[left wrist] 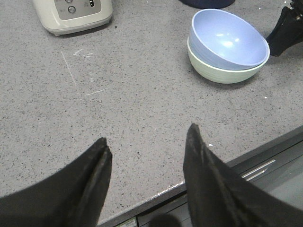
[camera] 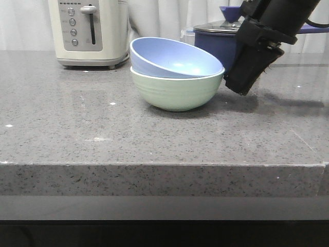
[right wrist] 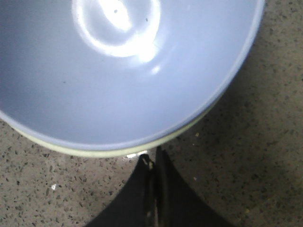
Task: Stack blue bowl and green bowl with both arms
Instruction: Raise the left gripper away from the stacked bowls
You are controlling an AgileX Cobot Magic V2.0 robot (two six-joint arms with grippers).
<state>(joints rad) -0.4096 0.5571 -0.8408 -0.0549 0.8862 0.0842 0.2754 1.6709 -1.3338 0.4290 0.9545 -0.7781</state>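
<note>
The blue bowl (camera: 172,59) sits tilted inside the green bowl (camera: 176,91) on the grey counter; its left rim rides higher. Both show in the left wrist view, the blue bowl (left wrist: 227,40) in the green bowl (left wrist: 213,71). My right gripper (camera: 242,85) is shut and empty, its tip just right of the green bowl, close to the counter. In the right wrist view the blue bowl (right wrist: 123,71) fills the frame, a strip of the green bowl's rim (right wrist: 94,151) shows under it, and the shut right gripper (right wrist: 152,158) is just short of that rim. My left gripper (left wrist: 147,144) is open and empty above the counter's front edge, out of the front view.
A cream toaster (camera: 90,31) stands at the back left, also in the left wrist view (left wrist: 73,14). A dark navy lidded saucepan (camera: 218,38) stands right behind the bowls. The counter's front edge (camera: 164,167) drops off near the camera.
</note>
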